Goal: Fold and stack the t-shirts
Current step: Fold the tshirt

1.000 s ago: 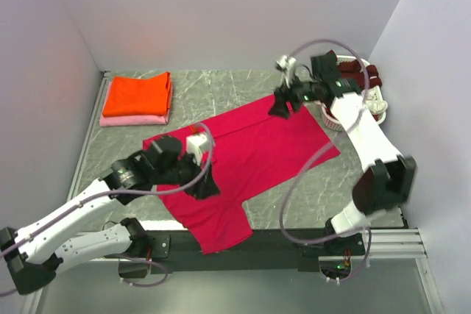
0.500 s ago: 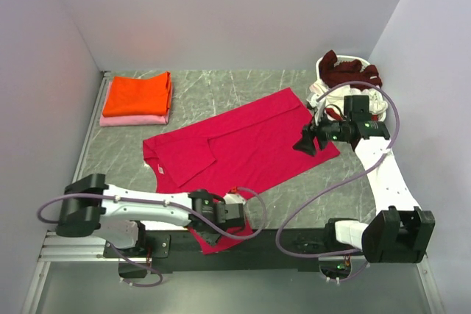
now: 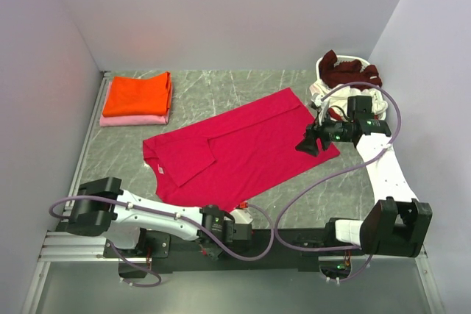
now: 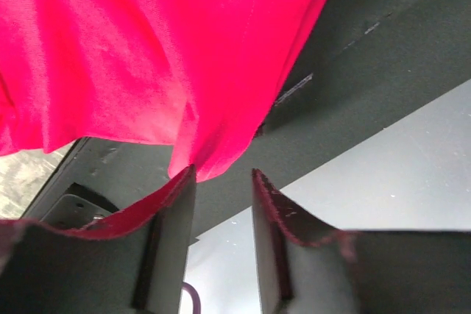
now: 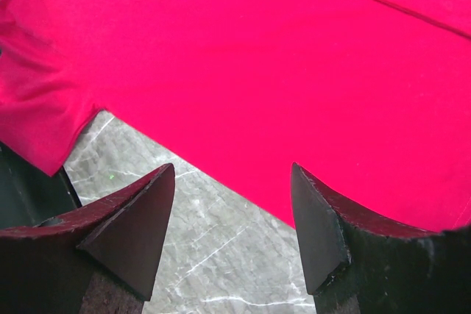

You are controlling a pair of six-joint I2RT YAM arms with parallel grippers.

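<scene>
The crimson-pink t-shirt (image 3: 235, 148) lies spread flat on the marble table (image 3: 221, 86), one sleeve folded in. Its near part hangs over the front edge. My left gripper (image 3: 215, 234) is low at that edge; in the left wrist view (image 4: 223, 174) its jaws stand a little apart, empty, with the hanging cloth tip (image 4: 213, 163) just at the fingertips. My right gripper (image 3: 307, 143) is open and hovers over the shirt's right corner; in the right wrist view (image 5: 232, 170) it sits above the shirt's edge (image 5: 257, 49). An orange shirt (image 3: 137, 93) lies folded on a pale pink one (image 3: 132, 119).
A white laundry basket (image 3: 379, 104) stands at the far right with a dark maroon shirt (image 3: 346, 71) and white cloth (image 3: 318, 95) in it. Grey walls close in the back and both sides. The black mounting rail (image 3: 294, 240) runs along the near edge.
My left arm has swung from on top of the shirt down to the table's front edge. My right gripper has moved from the shirt's far corner to its right corner.
</scene>
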